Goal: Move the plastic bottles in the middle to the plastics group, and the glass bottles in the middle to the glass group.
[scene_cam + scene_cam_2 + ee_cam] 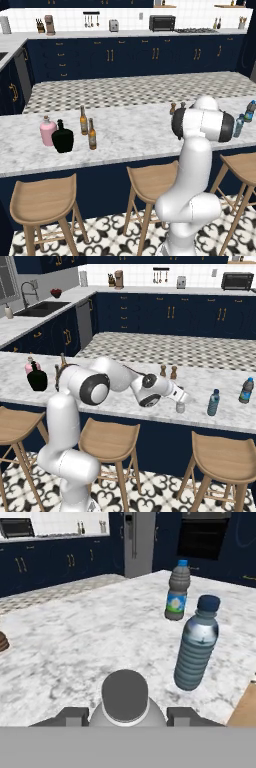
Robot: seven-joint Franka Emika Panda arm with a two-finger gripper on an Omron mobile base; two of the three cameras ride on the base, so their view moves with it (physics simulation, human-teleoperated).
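My gripper [180, 402] is shut on the small pale grey plastic bottle [180, 407], low over the marble counter [125, 401]. In the hand view its dark cap [125, 693] sits between my two fingertips [75, 715]. The plastics group stands just to the right: a near blue-capped bottle [196, 646] [213, 402] and a farther one [178, 592] [245, 390]. At the counter's left end stand the pink bottle [47, 131], the squat black bottle [62, 137] and two brown beer bottles [83, 120] [92, 134], close together.
Two small brown shakers [168, 371] stand on the counter's far side behind my hand. Wooden stools [109, 438] line the near edge of the counter. The counter's right edge lies well beyond the blue-capped bottles.
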